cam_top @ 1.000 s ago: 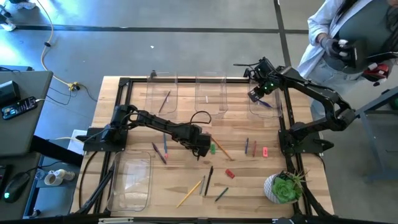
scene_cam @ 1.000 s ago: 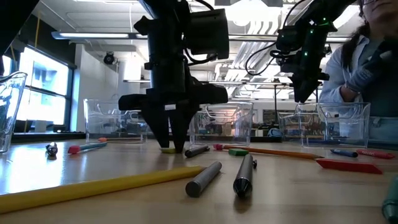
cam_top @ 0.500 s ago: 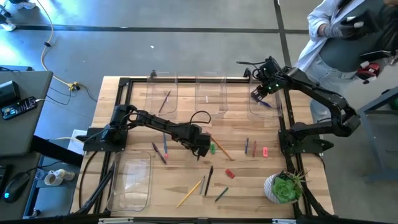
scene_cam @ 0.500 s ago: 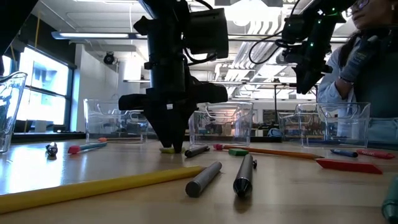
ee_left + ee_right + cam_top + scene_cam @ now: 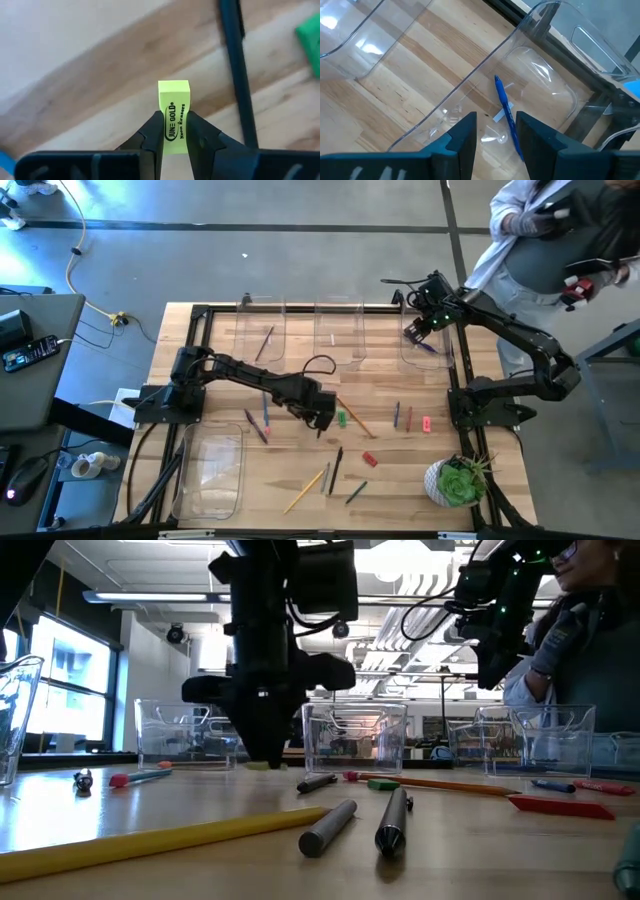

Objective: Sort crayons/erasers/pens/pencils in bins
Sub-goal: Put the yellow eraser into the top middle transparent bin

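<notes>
Near the middle of the bench (image 5: 420, 470), the left gripper (image 5: 173, 131) has its two fingers (image 5: 152, 131) clamped on a small yellow eraser (image 5: 174, 111), pinching it by its lower half so that the printed block stands up between them. Seen from the low camera, that gripper (image 5: 262, 755) hangs just clear of the wood with the eraser's yellow end barely showing at its tip. A dark pen (image 5: 239, 75) lies on the bench just beside it, and a green eraser (image 5: 342, 419) sits close by on the side toward the right arm. Over at the far right corner, the right gripper (image 5: 495, 131) hovers above one of the clear bins (image 5: 540, 80), its fingers (image 5: 461, 134) standing apart and holding nothing; a blue pen (image 5: 506, 113) lies in the bottom of that bin directly under the gap. More pencils (image 5: 305, 490), pens and a red eraser (image 5: 369, 459) are scattered on the bench between the two arms.
</notes>
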Robot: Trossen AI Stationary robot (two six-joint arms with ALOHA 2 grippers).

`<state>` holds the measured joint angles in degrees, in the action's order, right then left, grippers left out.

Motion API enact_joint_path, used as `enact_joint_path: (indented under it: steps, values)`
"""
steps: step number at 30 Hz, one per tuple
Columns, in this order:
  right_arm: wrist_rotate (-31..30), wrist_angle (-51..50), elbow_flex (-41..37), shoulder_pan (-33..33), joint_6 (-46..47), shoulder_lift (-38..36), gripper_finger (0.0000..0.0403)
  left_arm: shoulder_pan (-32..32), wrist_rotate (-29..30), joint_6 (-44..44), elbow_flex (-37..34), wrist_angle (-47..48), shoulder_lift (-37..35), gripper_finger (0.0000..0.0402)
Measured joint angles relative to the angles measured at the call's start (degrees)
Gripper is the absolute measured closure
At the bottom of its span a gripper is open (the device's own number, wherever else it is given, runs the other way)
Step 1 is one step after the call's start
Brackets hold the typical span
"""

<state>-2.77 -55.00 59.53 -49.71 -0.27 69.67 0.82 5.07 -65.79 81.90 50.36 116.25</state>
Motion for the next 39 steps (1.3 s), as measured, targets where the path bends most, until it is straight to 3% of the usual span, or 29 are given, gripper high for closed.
enact_joint_path:
  steps: [15,29,39]
  values:
    - [0.01,0.00,0.00,0.00,-0.01,0.00,0.0273,-0.17,0.59,1.52,0.10,3.16,-6.74,0.0348]
    - [0.01,0.00,0.00,0.00,0.22,0.00,0.0273,2.18,9.67,2.58,0.17,1.88,-15.06,0.0348]
    - [0.00,0.00,0.00,0.00,0.22,0.00,0.0273,7.35,11.25,10.57,0.23,-11.33,-16.28,0.0348]
